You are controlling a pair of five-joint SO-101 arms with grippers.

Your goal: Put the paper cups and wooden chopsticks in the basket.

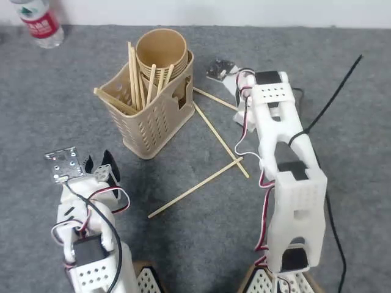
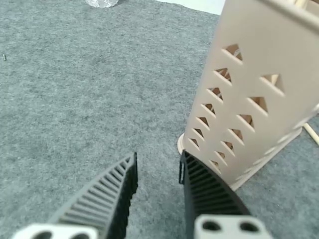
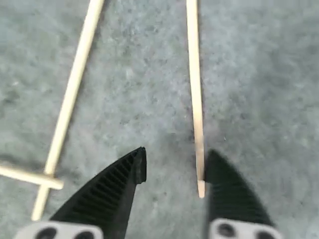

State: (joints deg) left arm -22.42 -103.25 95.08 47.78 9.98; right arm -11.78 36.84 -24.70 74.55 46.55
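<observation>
**Cups in, three chopsticks loose**

From my station, the basket (image 1: 153, 122) stands left of the table's (image 1: 342, 201) middle, toward the far edge. The stacked paper cups (image 1: 161, 52) sit inside it, with several wooden chopsticks (image 1: 135, 79) leaning beside them.

Three loose chopsticks (image 1: 220, 139) lie flat on the grey cover between the basket and the right arm, and two of them cross near their ends.

My left claw (image 2: 157, 169) hangs empty with its jaws apart, just beside the basket's near left corner.

My right claw (image 3: 174, 159) is also spread and empty, low over the cover. One chopstick end (image 3: 198, 164) lies between its fingers, close to one of them.

A water bottle (image 1: 38, 21) stands at the far left corner.
</observation>
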